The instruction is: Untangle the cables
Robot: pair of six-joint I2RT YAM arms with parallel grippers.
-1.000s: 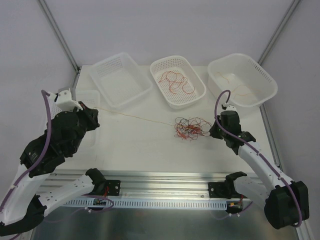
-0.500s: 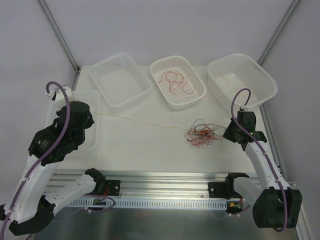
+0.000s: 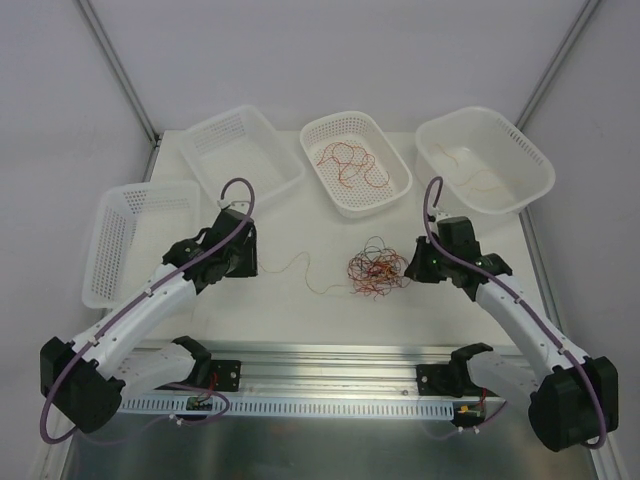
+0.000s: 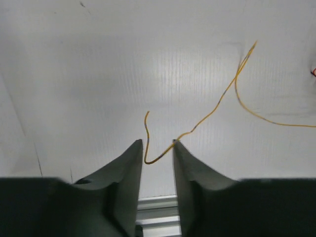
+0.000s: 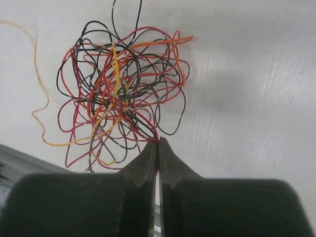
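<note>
Cables point(image 3: 375, 268) back leftward, right end effector point(image 5: 158, 140) tight on them (left end effector point(image 4: 156, 143) apart)

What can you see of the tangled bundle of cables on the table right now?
The tangle of cables is a loose, flattish knot of hair-thin wires in red, black, orange and yellow, looped through one another. It lies on the white table, nearer the right arm. The right gripper is shut on strands at the tangle's near edge. One yellow-orange wire trails out leftward, and its end lies loose beyond the fingertips of the open left gripper.
</note>
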